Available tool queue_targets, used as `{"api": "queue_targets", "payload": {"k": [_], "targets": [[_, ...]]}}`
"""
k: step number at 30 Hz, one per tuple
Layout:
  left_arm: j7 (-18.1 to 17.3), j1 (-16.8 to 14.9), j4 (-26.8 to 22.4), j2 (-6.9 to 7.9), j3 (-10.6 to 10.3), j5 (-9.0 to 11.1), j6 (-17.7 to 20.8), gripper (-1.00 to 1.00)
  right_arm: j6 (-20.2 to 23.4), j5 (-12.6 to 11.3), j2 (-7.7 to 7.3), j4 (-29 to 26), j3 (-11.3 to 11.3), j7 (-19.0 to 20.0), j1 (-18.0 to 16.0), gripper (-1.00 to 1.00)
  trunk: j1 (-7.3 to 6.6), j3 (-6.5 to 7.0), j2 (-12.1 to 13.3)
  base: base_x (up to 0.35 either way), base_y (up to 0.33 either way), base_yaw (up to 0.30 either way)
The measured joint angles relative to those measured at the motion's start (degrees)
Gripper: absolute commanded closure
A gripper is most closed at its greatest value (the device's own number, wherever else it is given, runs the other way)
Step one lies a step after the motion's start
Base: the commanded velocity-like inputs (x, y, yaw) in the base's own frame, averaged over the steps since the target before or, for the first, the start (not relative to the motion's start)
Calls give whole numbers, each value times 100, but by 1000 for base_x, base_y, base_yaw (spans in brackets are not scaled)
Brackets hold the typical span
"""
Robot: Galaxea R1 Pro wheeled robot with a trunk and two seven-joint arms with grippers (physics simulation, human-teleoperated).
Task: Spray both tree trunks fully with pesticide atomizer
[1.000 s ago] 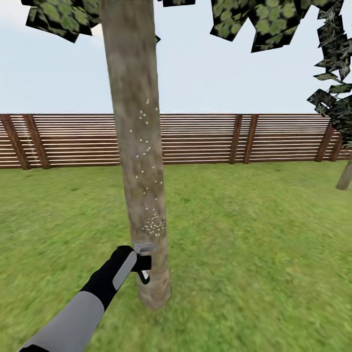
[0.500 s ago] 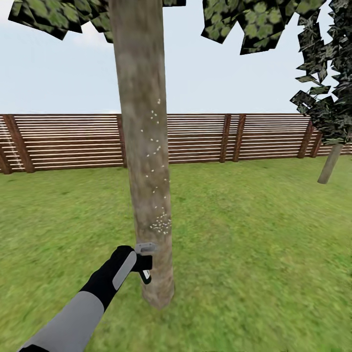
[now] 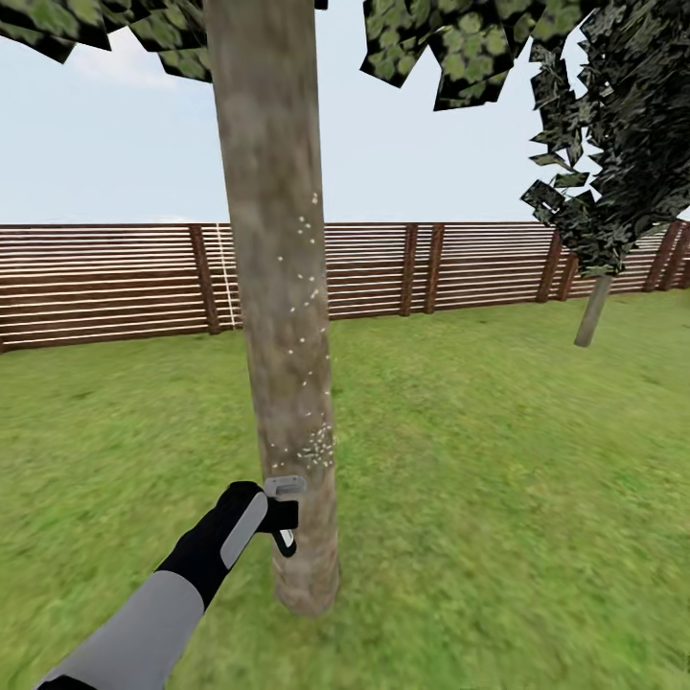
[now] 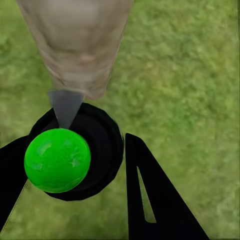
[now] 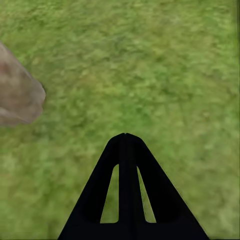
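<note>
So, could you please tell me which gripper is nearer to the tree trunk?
Left. The left gripper holds the atomizer in front of the trunk, low down. The right gripper, shut, hangs over grass, with the trunk base off to one side.

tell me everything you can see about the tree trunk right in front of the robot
The tree trunk is a thick, straight column of mottled grey-brown bark, branchless, rising upright from the grass to dark green leaves above. White specks of pesticide run up its right side, densest in a cluster low down. The sprayer in the left gripper sits in front of its lower part, just under that cluster. In the left wrist view its base stands directly ahead of the nozzle.
</note>
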Motion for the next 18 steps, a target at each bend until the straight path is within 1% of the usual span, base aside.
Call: {"api": "queue_targets", "payload": {"k": [5, 11, 18], "targets": [[8, 0, 2, 0, -2, 0, -10, 100, 1, 0, 0, 0, 0, 0, 0, 100, 0, 0, 0, 4, 334, -220], [19, 1, 7, 1, -1, 0, -9, 100, 1, 1, 0, 1, 4, 4, 1, 100, 1, 0, 0, -82, 334, -64], [15, 0, 4, 1, -2, 0, -11, 100, 1, 0, 0, 0, 2, 8, 2, 100, 1, 0, 0, -108, 334, -255]]}}
